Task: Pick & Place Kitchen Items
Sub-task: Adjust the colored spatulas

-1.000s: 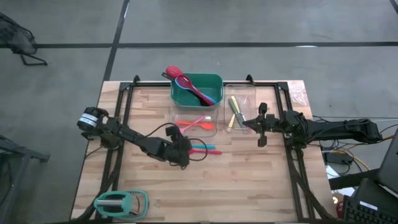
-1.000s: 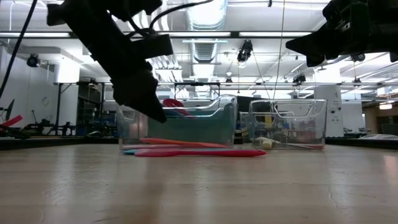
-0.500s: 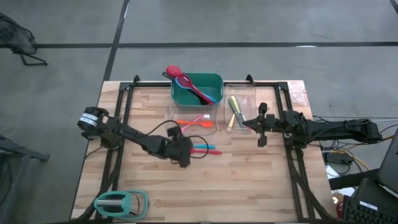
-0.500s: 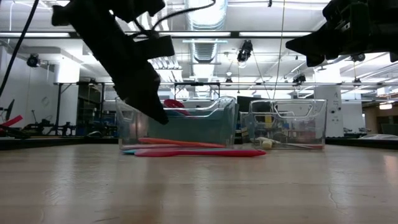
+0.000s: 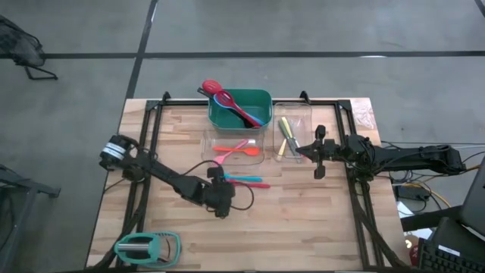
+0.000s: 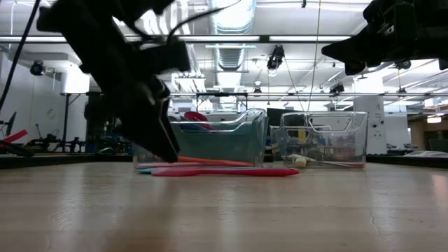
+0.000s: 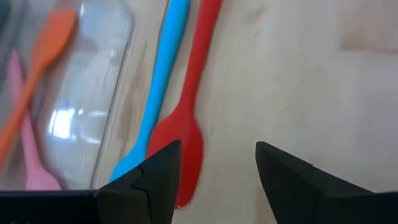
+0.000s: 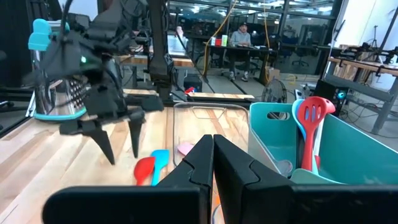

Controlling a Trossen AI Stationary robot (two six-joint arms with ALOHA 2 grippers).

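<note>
Kitchen items: a red spatula [image 7: 186, 134] and a blue spatula [image 7: 163, 81] are seen lying side by side on the table [image 5: 303, 220], just beside the clear bin [image 5: 233, 149]. Only the left wrist view shows the left gripper [image 7: 214, 180] part open and empty over the red blade. The high and right wrist views show red and blue utensils [image 5: 227, 104] in the green bin [image 5: 261, 97]. The right gripper [image 5: 319, 154] is pressed closed, hovering beside a second clear bin [image 5: 292, 136]. Compared with a second ago, the left gripper has shifted nearer and lower.

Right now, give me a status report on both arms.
Left gripper open, low over red spatula and blue spatula. Right gripper shut, empty, waiting. Nothing blocking.
</note>
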